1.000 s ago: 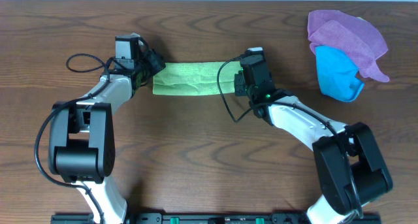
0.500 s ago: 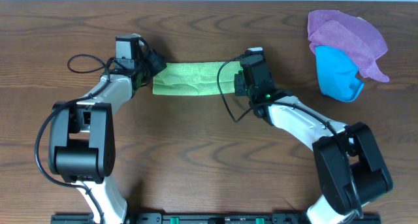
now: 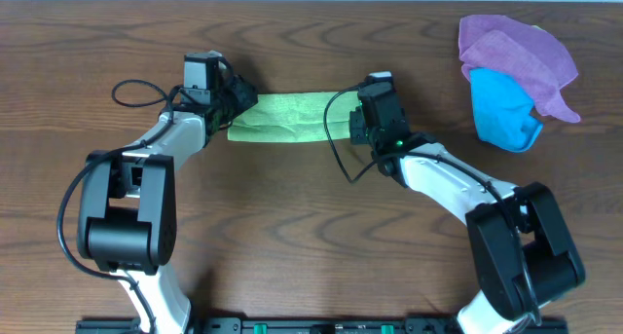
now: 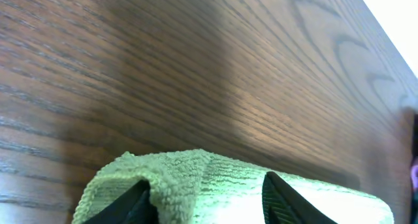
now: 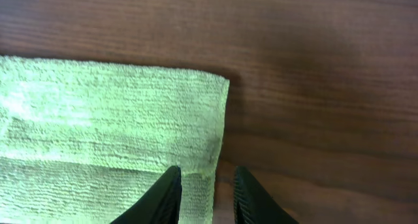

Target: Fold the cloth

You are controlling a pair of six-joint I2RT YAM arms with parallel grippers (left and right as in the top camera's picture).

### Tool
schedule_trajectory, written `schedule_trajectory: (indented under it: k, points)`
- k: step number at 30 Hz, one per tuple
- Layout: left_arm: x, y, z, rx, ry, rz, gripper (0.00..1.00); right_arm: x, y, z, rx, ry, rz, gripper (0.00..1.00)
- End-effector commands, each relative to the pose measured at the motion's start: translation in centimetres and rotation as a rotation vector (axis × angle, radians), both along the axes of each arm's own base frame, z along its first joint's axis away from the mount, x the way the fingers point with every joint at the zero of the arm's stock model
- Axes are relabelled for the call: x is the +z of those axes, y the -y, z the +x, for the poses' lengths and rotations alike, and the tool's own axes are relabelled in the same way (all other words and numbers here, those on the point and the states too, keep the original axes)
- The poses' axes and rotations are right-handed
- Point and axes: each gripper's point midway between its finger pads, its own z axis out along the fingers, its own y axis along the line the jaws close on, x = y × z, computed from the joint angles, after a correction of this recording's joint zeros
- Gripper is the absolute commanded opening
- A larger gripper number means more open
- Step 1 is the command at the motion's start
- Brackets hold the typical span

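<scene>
Yellow-green cloth (image 3: 292, 118) lies long-ways between the arms: left fingers (image 4: 134, 208) straddle one end, right fingers (image 5: 160, 201) the other; grip unclear.

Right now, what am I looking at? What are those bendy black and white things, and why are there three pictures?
Those are two robot arms at a wooden table. Each ends in a gripper, a kind of hand with two fingers. The wide picture comes from a camera above the table. The other two come from small cameras on the wrists, so you see the black fingers up close. The left gripper and the right gripper are at the two ends of the yellow-green cloth, a long strip the robot should fold. Cloth shows between each pair of fingers, but I can't tell if they are pinching it. Off to the robot's right lie a purple cloth and a bright blue cloth.
</scene>
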Motion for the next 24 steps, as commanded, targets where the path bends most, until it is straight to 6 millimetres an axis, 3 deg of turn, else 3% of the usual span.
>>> schedule_trajectory:
  k: [1,7,20,24]
  points:
    - [0.0,0.3,0.1,-0.019,-0.003,-0.069,0.49,0.6,-0.2,-0.2,-0.007,0.001,0.014,0.26]
    - [2.8,0.5,1.2,-0.029,0.053,-0.22,0.43,0.1,0.0,-0.6,-0.006,-0.022,0.003,0.24]
    - [10.8,-0.2,1.9,-0.043,0.218,-0.236,0.43,0.1,0.0,-0.6,-0.007,-0.024,0.003,0.22]
    - [11.6,-0.2,1.9,-0.042,0.228,-0.24,0.45,0.1,-0.1,-0.7,-0.017,-0.029,0.017,0.22]
